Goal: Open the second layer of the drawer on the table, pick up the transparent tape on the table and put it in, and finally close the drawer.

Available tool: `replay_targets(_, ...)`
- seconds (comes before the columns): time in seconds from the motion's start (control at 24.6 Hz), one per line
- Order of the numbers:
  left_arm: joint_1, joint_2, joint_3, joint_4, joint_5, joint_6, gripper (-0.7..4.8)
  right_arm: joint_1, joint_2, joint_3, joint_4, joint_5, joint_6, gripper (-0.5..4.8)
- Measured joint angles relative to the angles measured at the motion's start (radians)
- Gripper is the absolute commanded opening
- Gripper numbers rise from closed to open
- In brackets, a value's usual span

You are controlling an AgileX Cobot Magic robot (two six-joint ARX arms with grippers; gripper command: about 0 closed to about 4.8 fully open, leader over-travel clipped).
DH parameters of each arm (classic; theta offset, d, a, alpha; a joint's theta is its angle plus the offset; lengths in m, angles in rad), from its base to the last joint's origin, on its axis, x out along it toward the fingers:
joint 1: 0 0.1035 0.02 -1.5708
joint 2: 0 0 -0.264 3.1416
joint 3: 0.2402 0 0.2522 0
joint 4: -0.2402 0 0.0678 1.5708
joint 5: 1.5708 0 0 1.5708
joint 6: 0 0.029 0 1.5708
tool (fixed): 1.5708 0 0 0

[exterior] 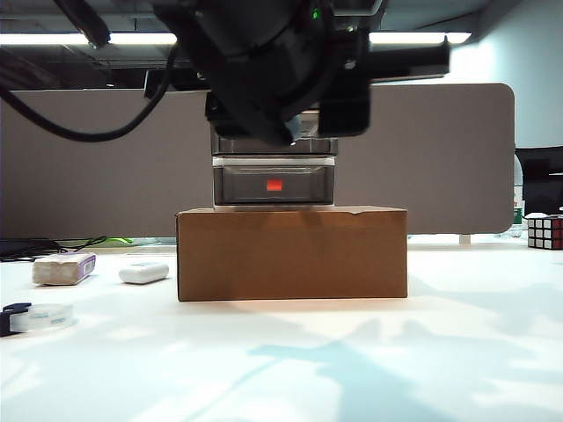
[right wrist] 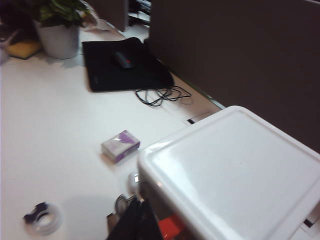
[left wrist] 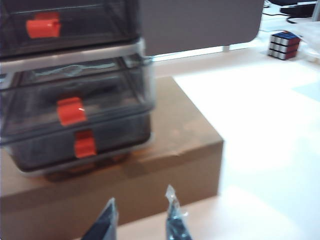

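The drawer (left wrist: 75,90) stands on a brown cardboard box (left wrist: 165,165). Its second layer (left wrist: 70,111) seems to stick out a little past the frame, above the bottom drawer (left wrist: 85,144). My left gripper (left wrist: 141,215) hangs open in front of the box, with nothing between its fingers. My right gripper (right wrist: 137,220) is shut beside the cabinet's front corner, next to a red tab (right wrist: 170,227) and below the white lid (right wrist: 235,165). The transparent tape (exterior: 35,316) lies flat on the table (exterior: 352,369) at the far left, also seen as the tape (right wrist: 44,217) in the right wrist view. A dark arm (exterior: 264,70) hides the upper drawers in the exterior view.
A grey block with a purple end (exterior: 63,268) and a white oval object (exterior: 143,272) lie left of the box. A Rubik's cube (exterior: 545,231) sits at the far right. A grey partition (exterior: 457,158) stands behind. A mouse pad, cables and a plant pot (right wrist: 57,35) lie further off.
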Motion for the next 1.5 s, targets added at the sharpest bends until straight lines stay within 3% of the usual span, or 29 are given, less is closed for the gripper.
replay_targets(0.16, 0.069, 0.006, 0.0, 0.007, 0.053, -0.002, 2.33, -0.034, -0.034, -0.001, -0.085, -0.071, -0.016, -0.05)
replay_targets(0.24, 0.087, 0.006, 0.0, 0.024, 0.072, -0.001, 2.48, -0.048, -0.041, -0.001, -0.117, -0.089, -0.024, -0.05)
replay_targets(0.61, 0.206, 0.006, 0.0, 0.109, 0.181, -0.002, 2.36, -0.066, -0.04, -0.003, -0.199, -0.103, -0.069, -0.05)
replay_targets(0.69, 0.223, 0.006, 0.0, 0.114, 0.208, -0.002, 1.98, -0.065, -0.04, -0.003, -0.198, -0.103, -0.071, -0.05)
replay_targets(0.77, 0.222, 0.006, 0.0, 0.124, 0.216, 0.004, 1.79, -0.065, -0.04, -0.003, -0.198, -0.103, -0.071, -0.05)
replay_targets(1.38, 0.262, 0.019, 0.008, 0.137, 0.279, 0.004, 1.78, -0.065, -0.04, -0.003, -0.195, -0.103, -0.071, -0.05)
replay_targets(1.5, 0.263, 0.019, 0.008, 0.137, 0.279, 0.004, 1.22, -0.065, -0.039, -0.003, -0.194, -0.103, -0.071, -0.05)
